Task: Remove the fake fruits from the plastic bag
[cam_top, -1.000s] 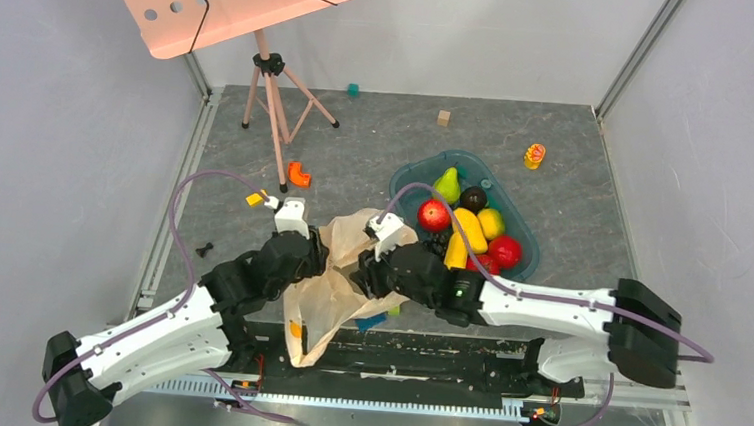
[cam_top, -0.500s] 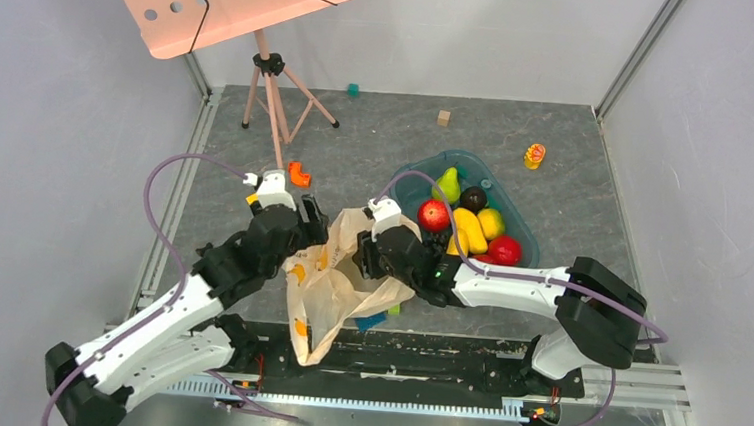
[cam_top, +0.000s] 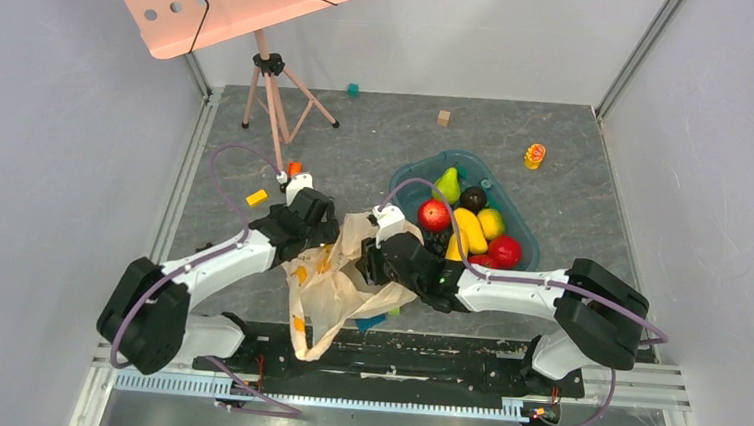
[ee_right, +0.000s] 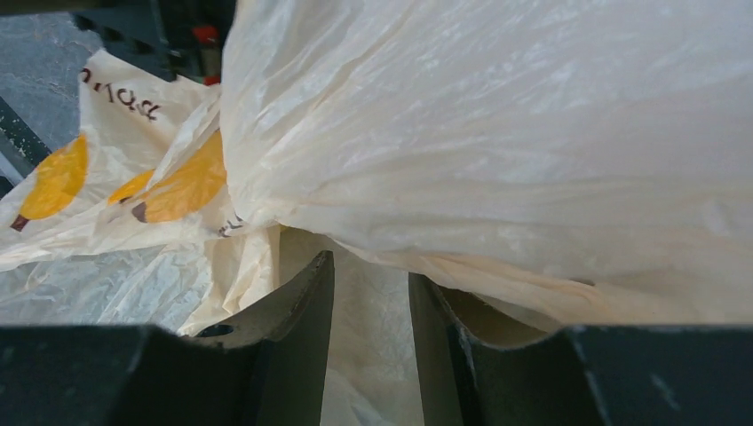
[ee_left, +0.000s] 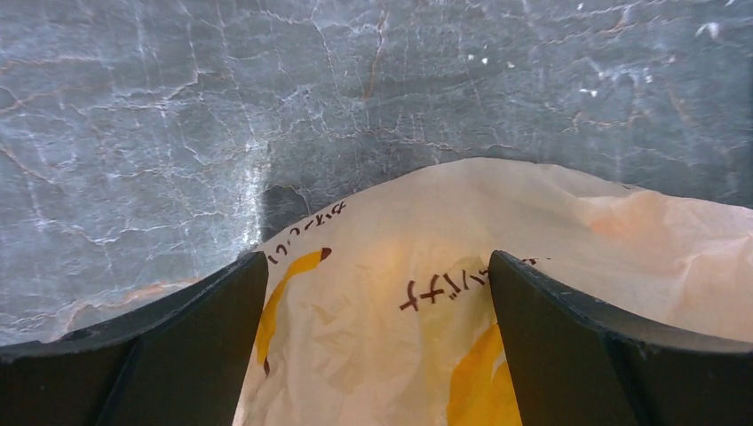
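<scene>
grey marbled mat [cam_top: 379,133] covers the table, and from above we see the plastic bag [cam_top: 327,290] crumpled between the two arms. the left gripper [cam_top: 319,234] sits at one side of the bag's raised top and the right gripper [cam_top: 370,261] presses into the other side, so the bag peaks between them. beyond the right gripper's jaws and apart from the bag, the fake fruits [cam_top: 469,229] lie in a teal tray [cam_top: 408,175], among them a green pear [cam_top: 446,184], a red apple [cam_top: 434,215] and a lemon [cam_top: 492,222].

from the left wrist, we see the left gripper [ee_left: 377,257] with its jaws spread wide and released. the bag [ee_left: 550,231] lies below and between them, and it still shows past the tips, with bare mat beyond it.

from the right wrist, we see the right gripper [ee_right: 368,271] with its jaws drawn close, but still part open, with nothing gripped between them. a broad fold of the bag [ee_right: 533,133] drapes over the tips. to the left of the jaws the printed bananas [ee_right: 186,186] show on a lower layer. we cannot tell whether any fruit is inside.
</scene>
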